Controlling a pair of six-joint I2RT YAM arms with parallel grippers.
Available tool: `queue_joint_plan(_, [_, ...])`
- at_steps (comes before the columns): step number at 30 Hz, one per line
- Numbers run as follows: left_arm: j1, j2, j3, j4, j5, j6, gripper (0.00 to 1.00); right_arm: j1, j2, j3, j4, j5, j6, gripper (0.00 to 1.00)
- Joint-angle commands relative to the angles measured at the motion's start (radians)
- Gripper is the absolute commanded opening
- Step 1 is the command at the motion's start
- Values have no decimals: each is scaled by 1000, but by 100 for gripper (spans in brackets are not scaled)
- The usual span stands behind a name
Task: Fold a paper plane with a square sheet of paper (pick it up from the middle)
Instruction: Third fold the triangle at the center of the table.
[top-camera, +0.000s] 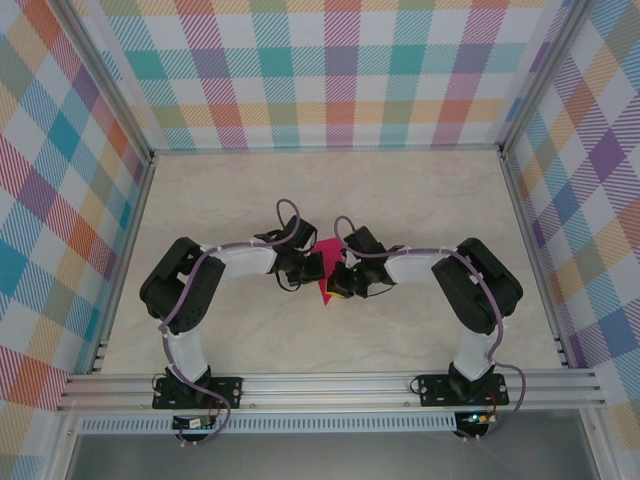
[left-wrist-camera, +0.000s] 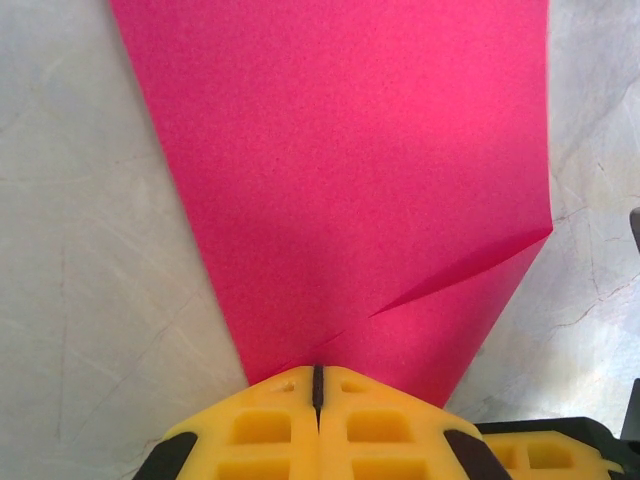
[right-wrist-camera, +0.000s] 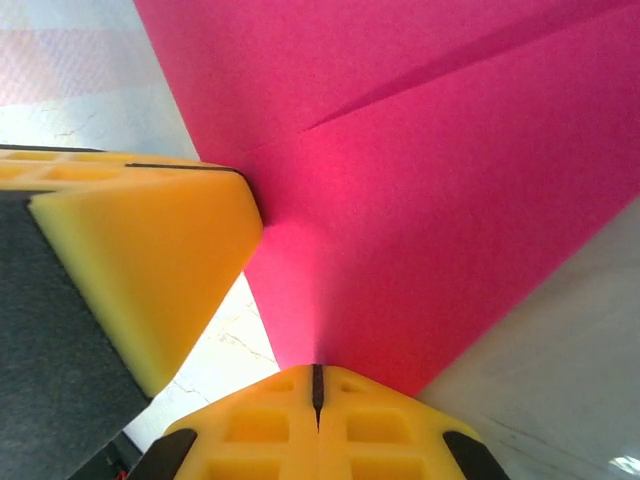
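The magenta-pink sheet of paper (top-camera: 327, 290) is folded into a tapering pointed shape and sits between both grippers at the middle of the table. In the left wrist view the paper (left-wrist-camera: 350, 170) narrows toward my left gripper (left-wrist-camera: 318, 372), which is shut with the paper's edge in its jaws; a diagonal fold flap shows on the right. My right gripper (right-wrist-camera: 317, 370) is shut on the paper (right-wrist-camera: 450, 200) too, pinching it beside the left gripper's yellow finger (right-wrist-camera: 150, 260). From above, the left gripper (top-camera: 312, 268) and right gripper (top-camera: 342, 280) nearly touch.
The pale marbled tabletop (top-camera: 420, 200) is bounded by checked walls at the back and both sides, with an aluminium rail (top-camera: 330, 385) along the near edge. A corner of the right gripper (left-wrist-camera: 545, 455) shows beside the left one.
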Motion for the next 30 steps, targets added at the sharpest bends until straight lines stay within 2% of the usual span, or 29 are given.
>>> queue_joint_plan(1, [-3,81,-55,-199,-152,7,0,-5,1,-8,-16,12,-9,0])
queue_joint_plan(7, [-3,76,-37,-206,-151,36,0,-47,-57,43,-57,50,-26,0])
queue_joint_plan(17, [-3,71,6,-209,-137,121,0,-98,61,128,-94,67,-75,0])
queue_joint_plan(24, [-1,62,57,-236,-161,232,0,-109,53,59,-76,57,-34,0])
queue_joint_plan(30, [6,33,98,-211,-110,266,0,-95,-17,-23,-57,71,74,0])
